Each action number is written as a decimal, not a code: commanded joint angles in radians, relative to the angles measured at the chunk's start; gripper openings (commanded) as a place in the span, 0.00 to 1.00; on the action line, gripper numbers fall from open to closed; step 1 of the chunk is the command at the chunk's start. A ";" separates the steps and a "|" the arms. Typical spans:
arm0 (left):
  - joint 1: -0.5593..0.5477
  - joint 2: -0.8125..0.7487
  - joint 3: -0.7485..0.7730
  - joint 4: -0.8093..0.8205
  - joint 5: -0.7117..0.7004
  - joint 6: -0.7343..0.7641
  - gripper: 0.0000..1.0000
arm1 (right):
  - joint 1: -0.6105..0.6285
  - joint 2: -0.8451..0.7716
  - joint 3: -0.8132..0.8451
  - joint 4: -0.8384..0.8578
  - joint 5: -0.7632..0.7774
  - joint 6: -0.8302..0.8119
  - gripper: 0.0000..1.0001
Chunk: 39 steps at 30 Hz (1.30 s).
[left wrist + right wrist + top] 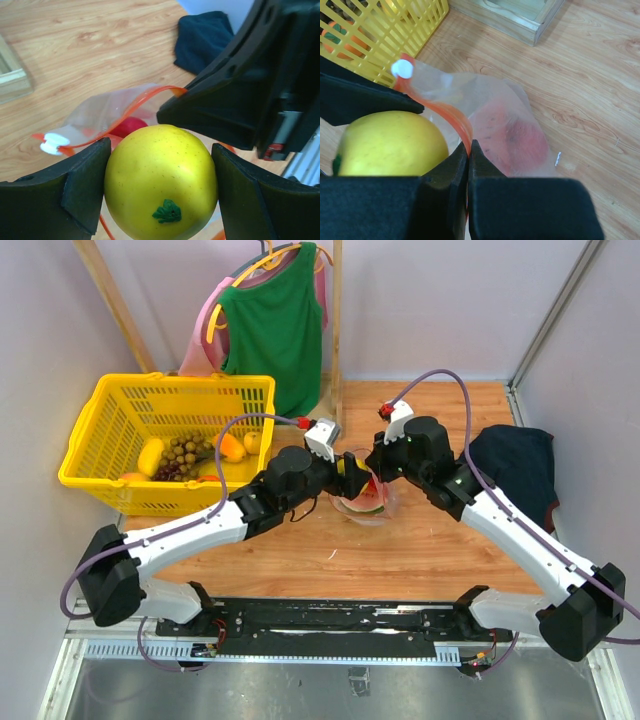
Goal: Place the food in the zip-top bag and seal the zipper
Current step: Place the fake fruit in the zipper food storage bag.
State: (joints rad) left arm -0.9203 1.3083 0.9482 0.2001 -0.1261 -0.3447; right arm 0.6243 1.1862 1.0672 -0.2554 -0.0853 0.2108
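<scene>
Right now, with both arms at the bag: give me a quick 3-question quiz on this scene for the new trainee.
1. True or false: the left gripper holds a yellow fruit between its fingers.
2. What is the right gripper shut on? A) the yellow basket B) the zipper of the zip-top bag C) the navy cloth
3. Fill in: the food piece already inside the bag is ___ in colour.

Key: 1 true; 2 B; 3 red.
</scene>
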 commanded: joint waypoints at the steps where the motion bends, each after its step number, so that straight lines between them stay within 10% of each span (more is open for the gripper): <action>1: -0.014 0.032 0.004 0.015 -0.101 0.045 0.51 | 0.012 -0.025 0.005 0.030 -0.020 0.013 0.01; 22: -0.017 0.040 0.040 -0.041 -0.155 0.049 0.97 | 0.012 -0.018 0.000 0.039 -0.042 0.022 0.01; 39: -0.017 -0.095 0.137 -0.464 -0.227 -0.200 0.93 | 0.012 -0.022 -0.004 0.047 -0.046 0.027 0.01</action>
State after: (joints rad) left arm -0.9268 1.2449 1.0489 -0.1120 -0.2970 -0.4381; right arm 0.6243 1.1835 1.0672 -0.2497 -0.1135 0.2283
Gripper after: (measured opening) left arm 0.942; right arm 0.010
